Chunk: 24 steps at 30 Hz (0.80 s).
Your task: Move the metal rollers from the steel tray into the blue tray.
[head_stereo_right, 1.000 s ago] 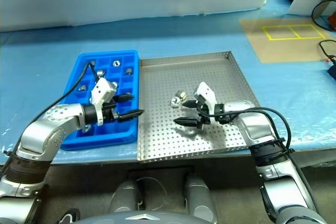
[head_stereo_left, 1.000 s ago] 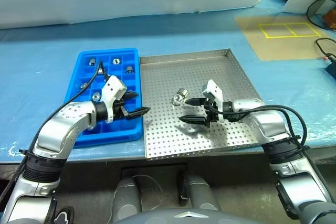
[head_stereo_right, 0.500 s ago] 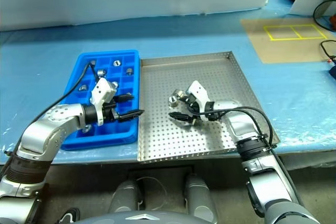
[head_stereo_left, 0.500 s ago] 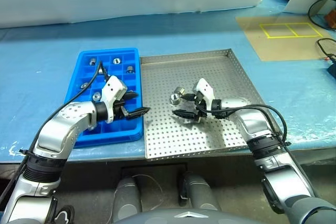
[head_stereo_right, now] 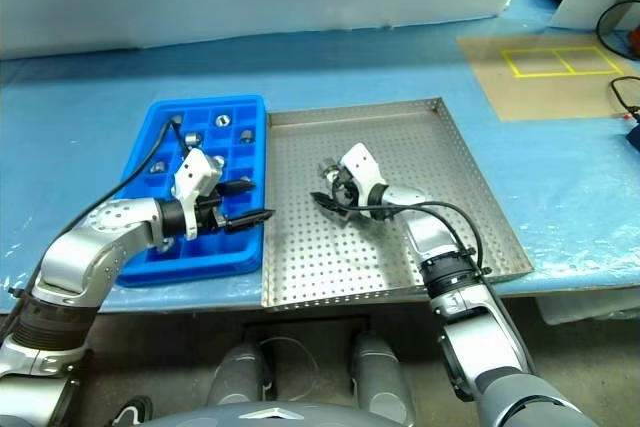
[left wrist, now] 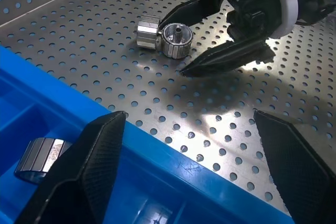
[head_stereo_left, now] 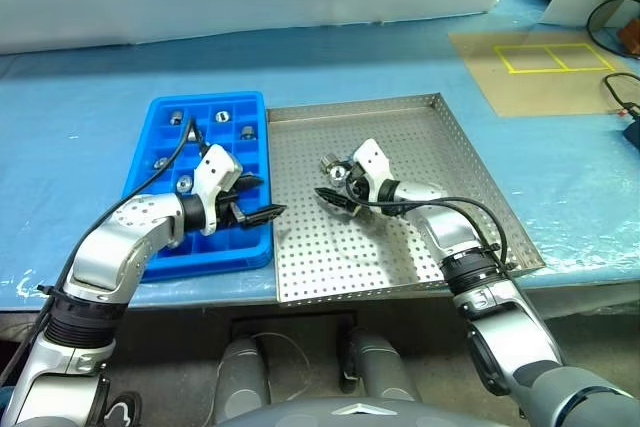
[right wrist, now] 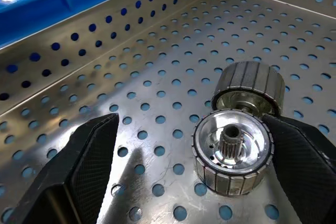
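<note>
- Blue-covered bench under both trays.
- Right gripper fingers spread wide around one of two metal rollers, which lie touching on the steel tray.
- Left gripper fingers spread wide, holding nothing, over the blue tray near its right edge; more rollers in its compartments.

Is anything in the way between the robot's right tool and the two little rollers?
No. The right tool is open right around one of the two metal rollers on the steel tray, with nothing visible between them.
</note>
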Each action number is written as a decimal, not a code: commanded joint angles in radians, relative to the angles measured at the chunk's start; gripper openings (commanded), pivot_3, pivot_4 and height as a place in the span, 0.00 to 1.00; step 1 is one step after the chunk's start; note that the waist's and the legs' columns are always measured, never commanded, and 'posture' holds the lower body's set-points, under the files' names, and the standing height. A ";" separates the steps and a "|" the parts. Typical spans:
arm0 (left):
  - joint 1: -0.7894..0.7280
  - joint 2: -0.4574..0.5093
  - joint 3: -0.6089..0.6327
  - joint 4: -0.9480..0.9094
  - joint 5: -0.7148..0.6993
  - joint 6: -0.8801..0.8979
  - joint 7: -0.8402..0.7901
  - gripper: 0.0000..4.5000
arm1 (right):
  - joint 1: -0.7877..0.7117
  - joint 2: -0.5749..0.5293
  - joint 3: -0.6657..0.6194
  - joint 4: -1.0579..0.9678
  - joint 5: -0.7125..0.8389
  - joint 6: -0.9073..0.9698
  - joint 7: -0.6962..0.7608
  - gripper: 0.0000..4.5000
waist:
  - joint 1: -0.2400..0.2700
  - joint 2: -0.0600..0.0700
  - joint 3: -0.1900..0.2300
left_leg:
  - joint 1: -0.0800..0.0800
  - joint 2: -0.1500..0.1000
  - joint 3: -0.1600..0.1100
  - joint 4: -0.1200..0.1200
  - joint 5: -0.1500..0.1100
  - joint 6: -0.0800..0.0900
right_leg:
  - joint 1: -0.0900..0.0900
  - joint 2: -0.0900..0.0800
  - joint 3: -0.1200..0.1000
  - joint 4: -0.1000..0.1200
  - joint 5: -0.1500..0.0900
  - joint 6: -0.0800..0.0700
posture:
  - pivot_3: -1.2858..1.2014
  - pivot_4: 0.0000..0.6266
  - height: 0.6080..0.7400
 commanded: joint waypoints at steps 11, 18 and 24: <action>-0.009 -0.014 0.001 -0.026 0.007 -0.005 0.006 0.92 | -0.049 0.019 -0.033 0.106 -0.066 -0.128 -0.114 0.79 | -0.001 0.000 0.000 | 0.000 0.000 0.000 0.000 0.000 0.000 | 0.000 0.000 0.000 0.000 0.000 0.000 | 0.40 0.24 1.00; -0.009 -0.018 -0.001 -0.023 0.007 -0.005 0.006 0.92 | -0.042 0.038 -0.034 0.094 -0.071 -0.135 -0.100 0.52 | -0.002 0.000 0.000 | 0.000 0.000 0.000 0.000 0.000 0.000 | 0.000 0.000 0.000 0.001 0.000 0.000 | 0.39 0.24 1.00; -0.009 -0.012 0.008 -0.021 0.003 -0.004 0.001 0.92 | -0.051 0.031 -0.051 0.088 -0.066 -0.136 -0.090 0.37 | -0.002 0.000 0.000 | 0.000 0.000 0.000 0.000 0.000 0.000 | 0.000 0.000 0.000 0.001 0.000 0.000 | 0.40 0.24 1.00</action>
